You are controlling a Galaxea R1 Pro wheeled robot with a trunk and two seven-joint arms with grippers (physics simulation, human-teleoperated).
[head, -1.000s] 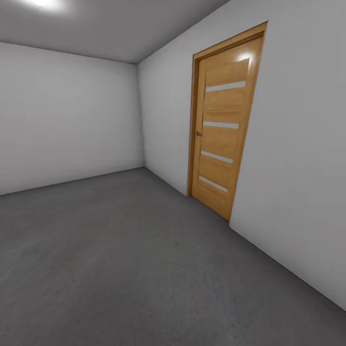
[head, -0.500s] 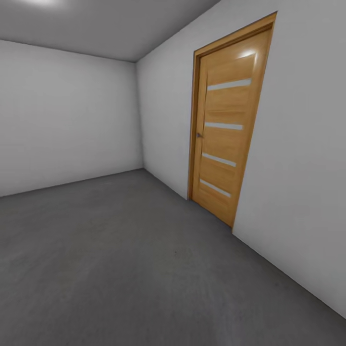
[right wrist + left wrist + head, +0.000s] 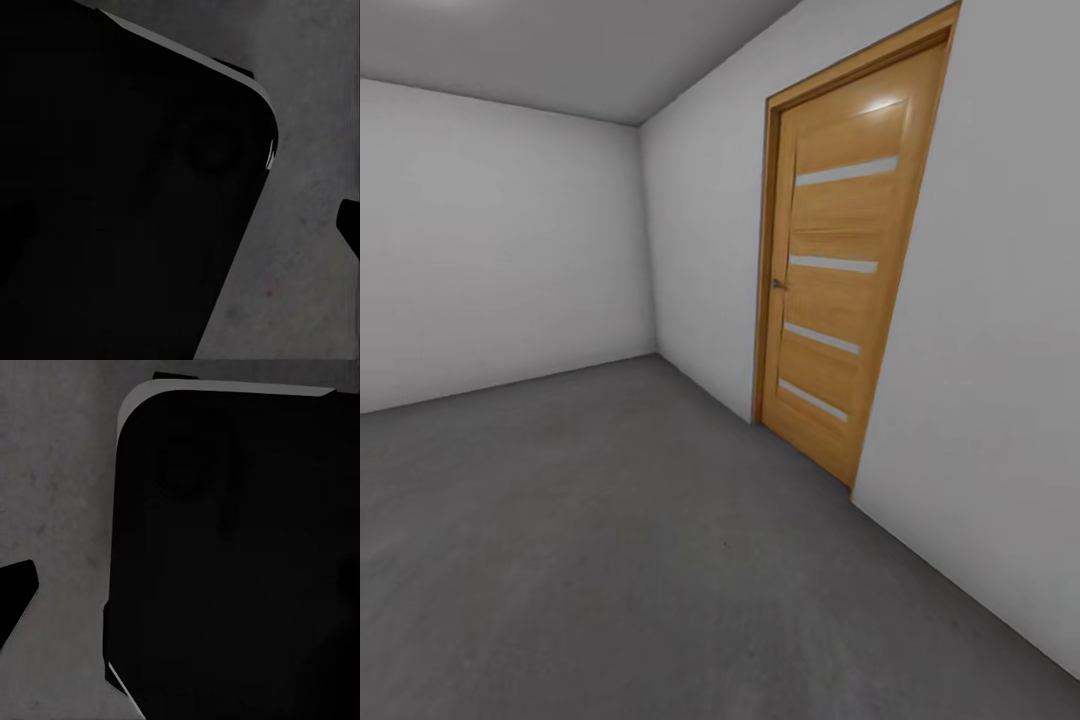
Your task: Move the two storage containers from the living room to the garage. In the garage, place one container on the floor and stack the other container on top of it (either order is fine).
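Observation:
I am in the garage, with plain white-grey walls (image 3: 490, 250) and a dark grey speckled floor (image 3: 610, 540) ahead in the head view. The two storage containers are out of view, and so is the living room. The left wrist view looks down on the same floor (image 3: 52, 495) beside my black base (image 3: 240, 555), with a dark tip (image 3: 15, 596) at the frame's edge. In the right wrist view my black base (image 3: 112, 210) covers most of the floor (image 3: 315, 112), and a dark tip (image 3: 349, 221) sits at the edge. Neither tip shows how the jaws stand.
A shut wooden door (image 3: 840, 280) with pale stripes and a small handle (image 3: 778, 285) is set in the right wall (image 3: 980, 400). The room's far corner (image 3: 648, 240) lies ahead at the left of the door.
The whole head view has shifted: the door now sits further right and looks larger, so the camera has moved forward. Nothing in the room itself has moved.

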